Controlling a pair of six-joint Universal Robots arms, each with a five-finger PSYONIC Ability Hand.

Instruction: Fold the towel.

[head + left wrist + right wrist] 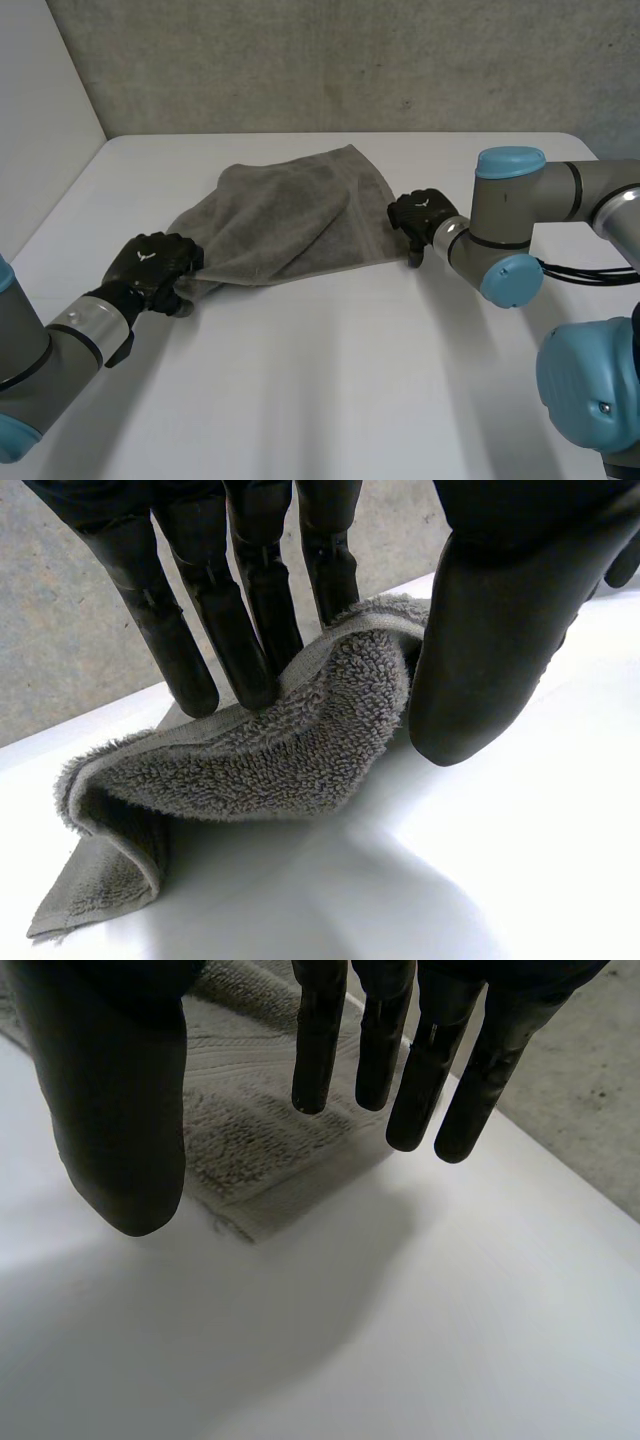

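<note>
A grey towel (290, 215) lies rumpled on the white table (330, 380), with one layer partly folded over itself. My left hand (150, 262) is at the towel's near left corner. In the left wrist view the towel's thick corner (280, 750) arches up off the table, pinched between the fingers (250, 630) and the thumb (490, 630). My right hand (420, 212) is at the towel's right edge, near its front corner. In the right wrist view its fingers (320, 1040) are straight and spread from the thumb (120, 1110), hovering over the flat towel corner (250, 1150) with nothing gripped.
A grey wall runs behind the table's far edge. The right arm's elbow (510, 215) rests low over the table to the right of the towel. Bare table stretches in front of the towel.
</note>
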